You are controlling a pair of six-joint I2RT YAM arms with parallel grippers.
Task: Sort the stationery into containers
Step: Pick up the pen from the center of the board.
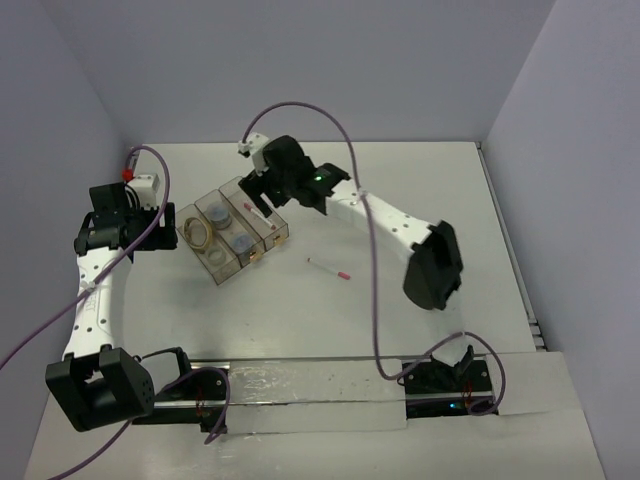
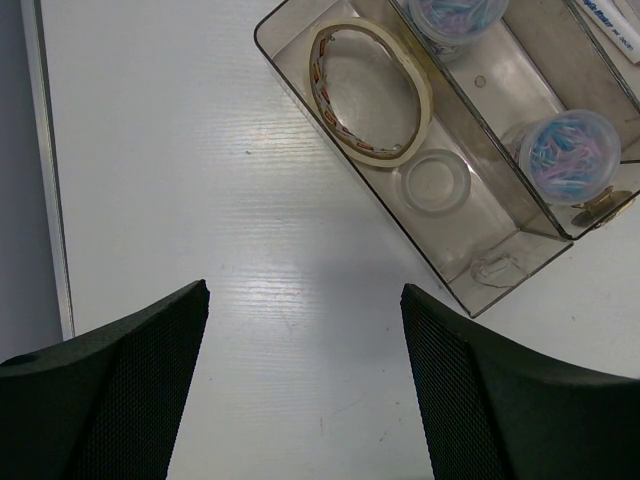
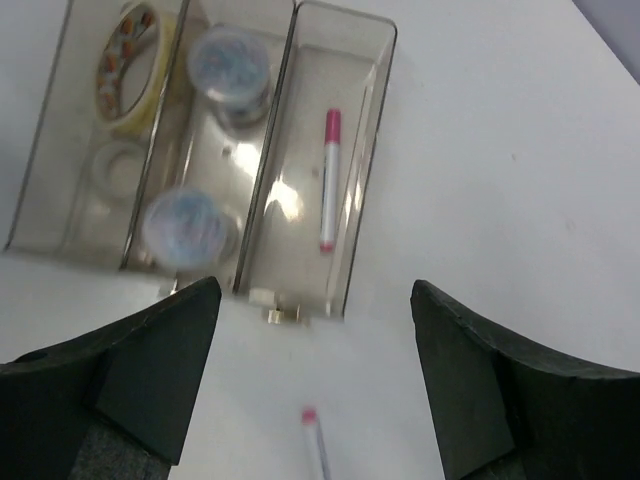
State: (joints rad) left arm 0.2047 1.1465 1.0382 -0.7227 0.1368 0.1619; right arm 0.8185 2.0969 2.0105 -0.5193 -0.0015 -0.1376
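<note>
Pen (image 1: pixel 328 268) loose on table (image 1: pixel 200 320), at 4 o'clock from my right gripper (image 1: pixel 265 195), which hangs spread and empty over the bins (image 3: pixel 295 120). Long axis runs 10-to-4. Left gripper (image 2: pixel 305 290) also spread, farther off. Right's job, I judge.

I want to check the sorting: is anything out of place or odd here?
One red-capped pen lies on the table, outside the bins, while the other pen is inside one. Nothing looks spilled or damaged.
</note>
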